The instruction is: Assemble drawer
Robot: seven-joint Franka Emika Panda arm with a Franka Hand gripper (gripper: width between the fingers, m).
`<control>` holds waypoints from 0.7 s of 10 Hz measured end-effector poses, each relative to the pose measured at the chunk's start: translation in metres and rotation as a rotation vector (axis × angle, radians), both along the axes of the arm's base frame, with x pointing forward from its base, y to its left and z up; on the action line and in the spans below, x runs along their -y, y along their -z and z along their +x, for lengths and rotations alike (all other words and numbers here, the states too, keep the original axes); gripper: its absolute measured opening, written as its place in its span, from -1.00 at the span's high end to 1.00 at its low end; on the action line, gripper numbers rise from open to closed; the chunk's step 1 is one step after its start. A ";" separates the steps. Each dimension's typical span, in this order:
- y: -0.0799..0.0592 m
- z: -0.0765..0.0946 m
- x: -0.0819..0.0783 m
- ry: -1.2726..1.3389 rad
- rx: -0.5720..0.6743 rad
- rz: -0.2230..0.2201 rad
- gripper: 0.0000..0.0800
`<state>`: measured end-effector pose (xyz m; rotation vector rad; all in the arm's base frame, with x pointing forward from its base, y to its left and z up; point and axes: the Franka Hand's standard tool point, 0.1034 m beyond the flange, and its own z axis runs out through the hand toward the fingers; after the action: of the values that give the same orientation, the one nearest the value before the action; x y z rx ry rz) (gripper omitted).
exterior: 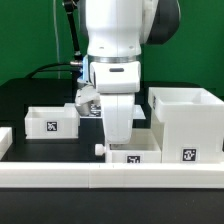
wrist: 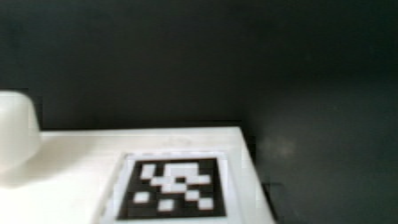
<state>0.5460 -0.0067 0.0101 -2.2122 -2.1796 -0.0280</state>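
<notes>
The drawer set is white plastic with black-and-white tags. The tall housing [exterior: 186,124] stands at the exterior view's right. One open-top tray [exterior: 50,121] sits at the left. A second tray [exterior: 135,156] lies near the front, right under my gripper [exterior: 117,140], which is lowered onto it. In the wrist view that tray's tagged white face [wrist: 175,187] fills the near part of the picture. It hides my fingertips, so I cannot tell how the jaws stand. A rounded white shape [wrist: 15,140] shows beside it.
The low white border rail [exterior: 100,178] runs along the table's front edge, just before the near tray. The table top is black [wrist: 214,60]. A dark cable [exterior: 50,68] hangs behind the arm at the back left.
</notes>
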 end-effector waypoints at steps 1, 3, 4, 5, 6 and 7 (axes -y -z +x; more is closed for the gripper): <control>0.000 0.000 0.000 0.003 0.000 0.000 0.89; 0.000 0.000 0.001 0.004 0.000 0.000 0.89; 0.001 -0.001 0.001 0.003 0.010 0.001 0.89; 0.003 -0.004 0.000 0.003 0.027 0.003 0.89; 0.004 -0.006 -0.001 0.003 0.030 0.004 0.89; 0.003 -0.006 -0.001 0.003 0.030 0.004 0.89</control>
<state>0.5398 -0.0059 0.0067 -2.2276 -2.1894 -0.0656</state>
